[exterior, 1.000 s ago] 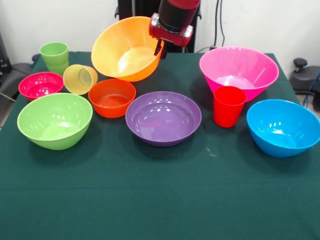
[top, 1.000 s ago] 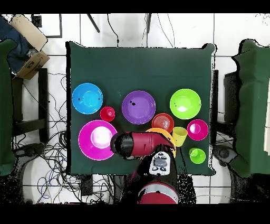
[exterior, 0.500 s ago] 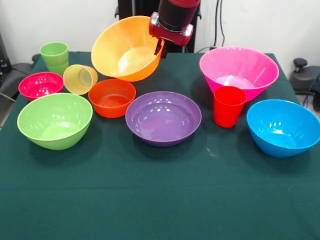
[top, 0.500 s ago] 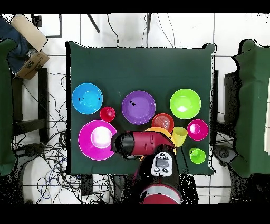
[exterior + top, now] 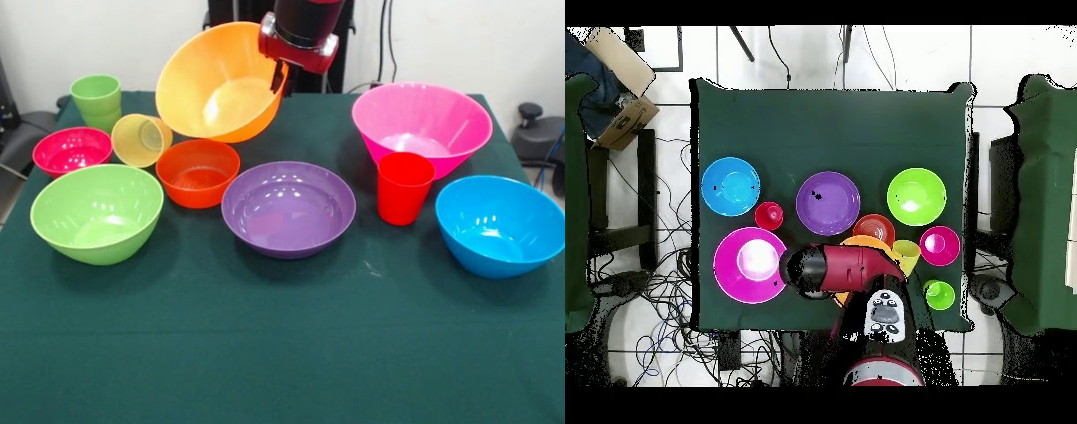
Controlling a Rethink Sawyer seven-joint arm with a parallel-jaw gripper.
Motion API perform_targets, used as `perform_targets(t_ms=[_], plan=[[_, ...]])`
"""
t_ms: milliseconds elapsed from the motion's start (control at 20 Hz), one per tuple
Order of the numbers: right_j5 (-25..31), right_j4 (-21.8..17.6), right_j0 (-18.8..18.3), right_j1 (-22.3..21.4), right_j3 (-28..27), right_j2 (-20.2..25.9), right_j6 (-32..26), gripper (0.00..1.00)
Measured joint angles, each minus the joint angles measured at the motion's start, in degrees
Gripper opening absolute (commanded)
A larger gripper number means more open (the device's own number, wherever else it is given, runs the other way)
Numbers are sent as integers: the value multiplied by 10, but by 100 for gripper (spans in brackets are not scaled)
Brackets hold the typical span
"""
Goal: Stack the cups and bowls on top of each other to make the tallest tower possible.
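Pinching the orange bowl (image 5: pixel 221 84) by its rim, my gripper (image 5: pixel 279 78) holds it tilted, upper centre; a one-sided hold may slip, dropping it onto the red-orange bowl (image 5: pixel 198 172) below.

From above, the table (image 5: pixel 835 120) carried a blue bowl (image 5: pixel 730 186), a purple bowl (image 5: pixel 827 202) and a lime-green bowl (image 5: pixel 916 196) in a row across its middle. A small red cup (image 5: pixel 769 215) stood just beside the blue bowl, between it and the large pink bowl (image 5: pixel 748 265). The red and black arm (image 5: pixel 840 270) covered most of an orange bowl (image 5: pixel 868 243). Near it were a small red-orange bowl (image 5: pixel 874 229), a pale yellow cup (image 5: pixel 906 257), a magenta bowl (image 5: pixel 940 245) and a green cup (image 5: pixel 939 294).
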Motion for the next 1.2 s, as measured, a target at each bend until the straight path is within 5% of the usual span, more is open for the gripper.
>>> perform_targets(t_ms=[400, 850, 1200], plan=[[-12, -29, -48, 3, -1, 29, 0, 0], [-12, -91, -54, 9, -6, 33, 0, 0], [-12, -103, -56, 9, -13, 39, 0, 0]])
